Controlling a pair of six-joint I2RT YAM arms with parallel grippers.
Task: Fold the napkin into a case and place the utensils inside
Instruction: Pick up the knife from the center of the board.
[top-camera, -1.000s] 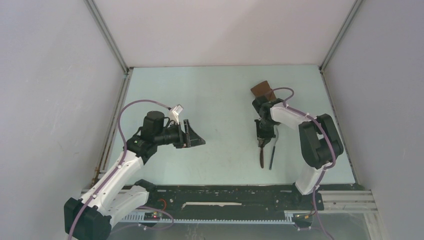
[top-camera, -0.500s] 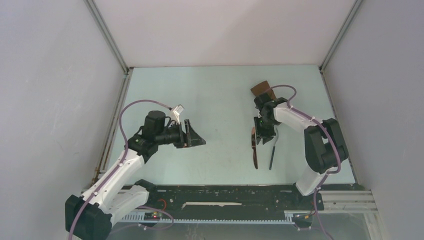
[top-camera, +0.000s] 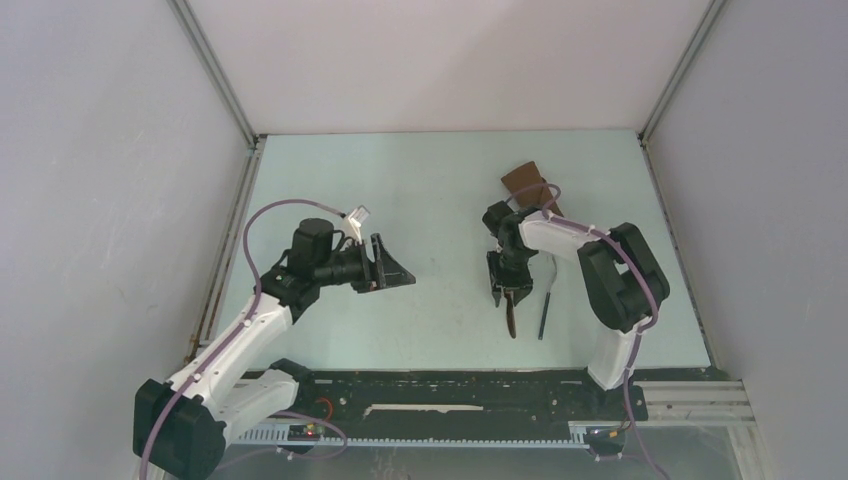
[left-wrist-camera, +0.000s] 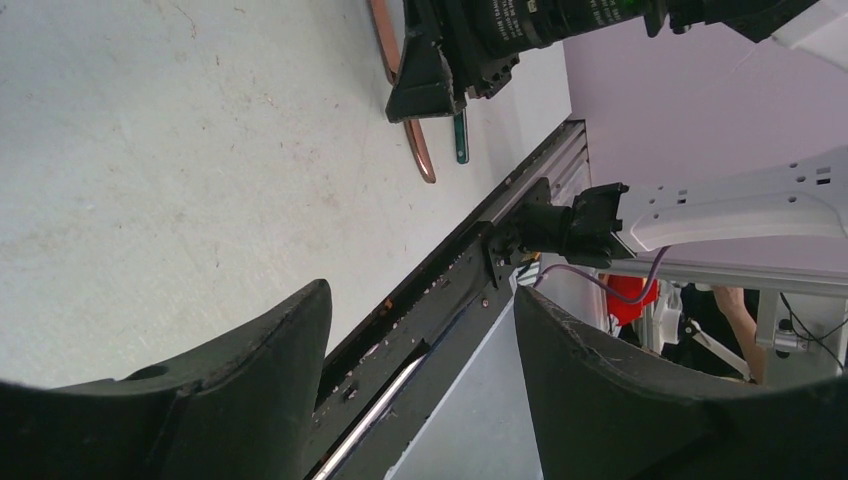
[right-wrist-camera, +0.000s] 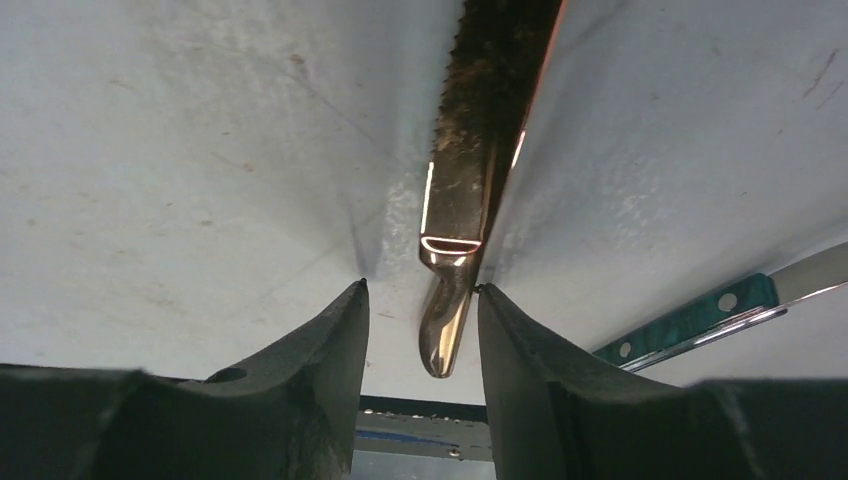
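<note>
While your right hand (top-camera: 505, 283) hangs low over the counter (top-camera: 400, 180), its fingers (right-wrist-camera: 300, 380) stand parted, not pressed together. In your right wrist view the knife (right-wrist-camera: 455, 200) runs between them, rounded end nearest the camera and serrated edge farther off. You can see a clear gap between the knife and the finger on the left of that view. The other finger sits against it or just beside it; you cannot tell which. So nothing is pinched.

From above, the knife reaches from under the hand toward the near edge of the counter. The second utensil (top-camera: 543, 310), with a green riveted handle, lies just to its right, at an angle and not touching it.

The napkin (top-camera: 525, 182), already folded into a small brown shape, lies beyond the right arm toward the far wall. The arm partly hides it, and it is apart from both utensils.

Well off to the left, your left hand (top-camera: 395, 272) is spread wide with nothing between its fingers, held above bare counter.
</note>
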